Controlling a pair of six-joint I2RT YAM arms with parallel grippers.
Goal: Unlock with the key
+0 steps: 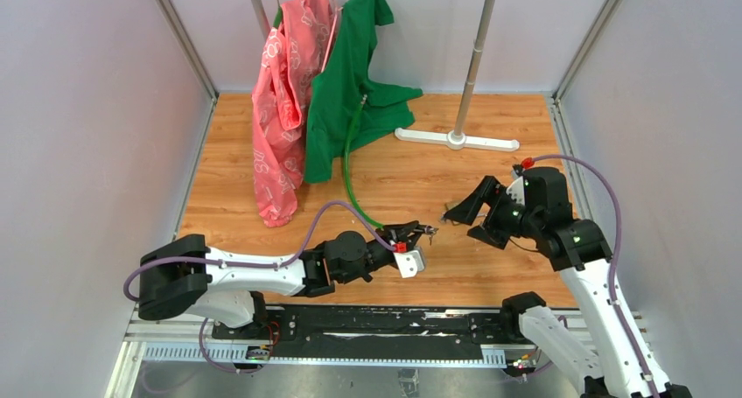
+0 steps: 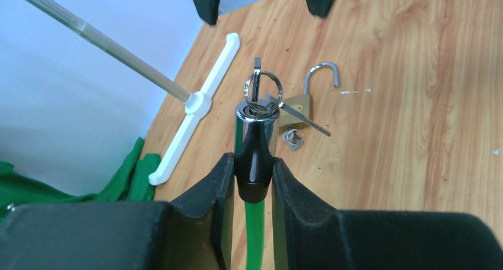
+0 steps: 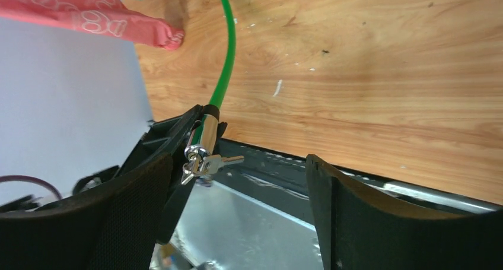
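Left jaws clamped on cable lock (image 2: 255, 142), key (image 2: 255, 95) inserted; right jaws wide

This is a robotics lab test cell, not anyone's home. Plain pale panels (image 1: 87, 109) wall in a wood-grain tabletop (image 1: 490, 166) on three sides, and bare aluminium posts (image 1: 181, 35) rise at its far corners. Along the near edge, a metal mounting rail (image 1: 367, 332) carries the left arm (image 1: 254, 275) and right arm (image 1: 595, 284), trailing purple cables (image 1: 332, 205). A white clothes rack (image 1: 455, 138) stands at the far edge, holding a pink garment (image 1: 284, 92) and a green garment (image 1: 350, 74).
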